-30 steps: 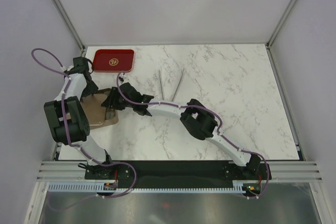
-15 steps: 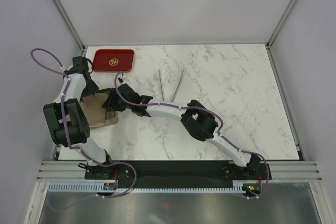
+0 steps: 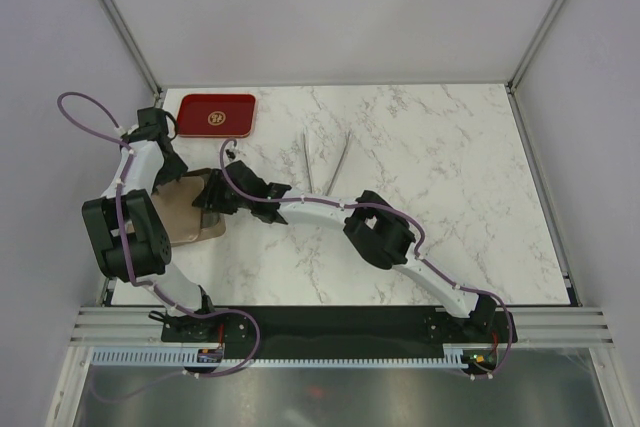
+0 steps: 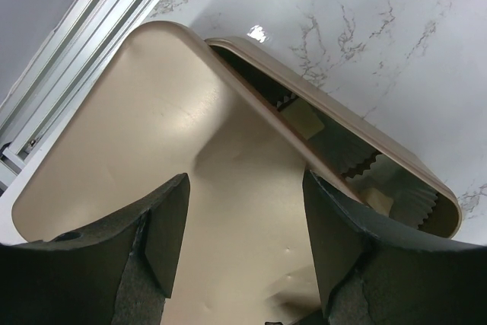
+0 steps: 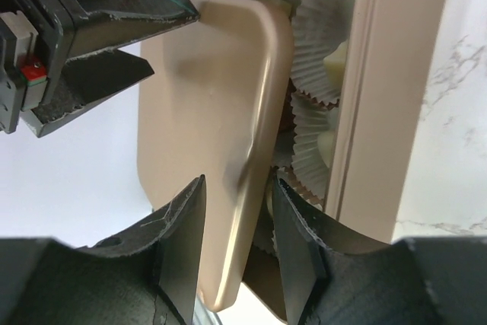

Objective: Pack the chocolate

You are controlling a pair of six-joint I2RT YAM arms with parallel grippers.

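Wrist views: the tan lid (image 5: 205, 112) is tilted half over the box (image 5: 388, 97), with one long side raised so the inside shows. The chocolate (image 5: 335, 57) is inside the box, cream pieces in fluted paper cups (image 5: 327, 1), seen through the gap under the lid. Other colours are not clear.

The right gripper (image 5: 237, 184) has its jaws about half apart, astride the lid's raised long edge. One finger (image 5: 179, 256) is on the lid's outer face, the other (image 5: 300, 256) in the gap between lid and cups. Clamped or just around it, cannot tell.

The left gripper (image 4: 243, 188) has its jaws wide over the lid's top face, with nothing pinched between them. Tips touching the lid or not, cannot tell.

Top view: box and lid sit at the 9 o'clock edge of the table (image 3: 450, 197), with both arms bunched over them and the right arm reaching across from 5 o'clock. The red tray (image 3: 192, 107) is in the 11 o'clock corner, apart from the box, which lies toward the tray's 6 o'clock. The tongs (image 3: 325, 159) lie on the marble near centre, toward 12 o'clock, at about 2 o'clock of the grippers, untouched.
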